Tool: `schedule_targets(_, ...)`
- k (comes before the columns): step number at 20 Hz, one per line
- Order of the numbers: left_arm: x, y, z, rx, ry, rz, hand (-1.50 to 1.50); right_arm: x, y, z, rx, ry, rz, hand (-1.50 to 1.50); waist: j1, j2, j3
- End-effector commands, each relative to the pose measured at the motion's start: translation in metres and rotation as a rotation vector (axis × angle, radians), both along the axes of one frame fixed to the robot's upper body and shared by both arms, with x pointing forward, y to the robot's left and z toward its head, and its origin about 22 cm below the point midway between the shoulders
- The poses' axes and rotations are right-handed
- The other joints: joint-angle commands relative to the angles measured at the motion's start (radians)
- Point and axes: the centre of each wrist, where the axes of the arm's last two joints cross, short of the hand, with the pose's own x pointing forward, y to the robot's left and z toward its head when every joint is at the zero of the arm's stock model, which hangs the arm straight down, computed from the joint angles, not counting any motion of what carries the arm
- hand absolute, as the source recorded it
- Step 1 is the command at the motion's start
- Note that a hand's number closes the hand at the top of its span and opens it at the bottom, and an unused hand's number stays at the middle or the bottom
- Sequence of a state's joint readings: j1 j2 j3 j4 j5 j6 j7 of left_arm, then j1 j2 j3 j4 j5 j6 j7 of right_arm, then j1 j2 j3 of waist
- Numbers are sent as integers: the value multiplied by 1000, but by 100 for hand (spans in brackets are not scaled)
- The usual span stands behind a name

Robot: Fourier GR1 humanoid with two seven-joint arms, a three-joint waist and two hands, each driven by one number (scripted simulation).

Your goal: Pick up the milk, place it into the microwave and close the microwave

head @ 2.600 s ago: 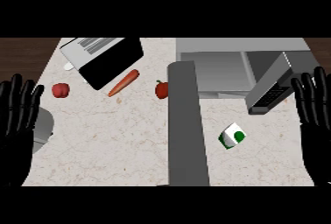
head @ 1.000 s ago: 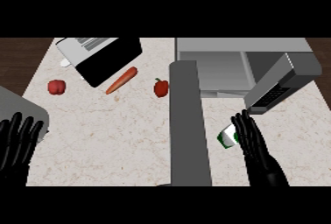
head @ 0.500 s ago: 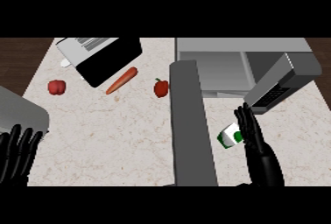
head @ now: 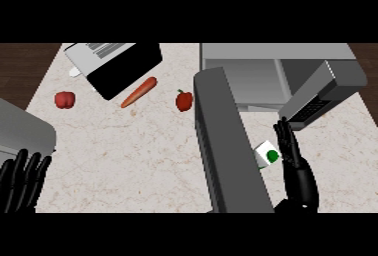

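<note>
1. The right hand point(head: 295, 165), fingers straight, stands edge-on just right of the milk point(head: 268, 153) on the pale counter point(head: 140, 160).
2. The microwave point(head: 258, 75) sits open at the far right, its door point(head: 229, 145) reaching toward the counter's near edge.
3. A carrot point(head: 139, 92) lies between two red peppers point(head: 65, 99), point(head: 184, 100).
4. The left hand point(head: 22, 182) rests open at lower left.

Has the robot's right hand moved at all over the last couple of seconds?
Yes. The right hand has swung in from the counter's right edge toward the milk, and now stands beside it, just below the open microwave.
</note>
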State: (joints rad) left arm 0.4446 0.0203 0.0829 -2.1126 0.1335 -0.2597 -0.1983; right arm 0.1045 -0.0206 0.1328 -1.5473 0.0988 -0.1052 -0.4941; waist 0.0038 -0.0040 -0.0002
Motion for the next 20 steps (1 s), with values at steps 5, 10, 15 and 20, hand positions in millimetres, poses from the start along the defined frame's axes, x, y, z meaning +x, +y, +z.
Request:
schedule_targets(5,11,6,-13,-14,4,-19,-150,26,-46,-40,-30,31,-33,-150,2,5,0)
schedule_targets(10,-4,7,-14,0,4,1,-150,28,-50,-40,-44,77,-15,-150,2,4,0)
schedule_targets(15,-16,8,10,-5,-5,14,-150,21,-76,-63,-66,120,-5,-150,3,4,1)
schedule_targets(20,-2,2,3,-11,10,9,-150,23,-64,-86,-84,132,-22,-150,2,4,0)
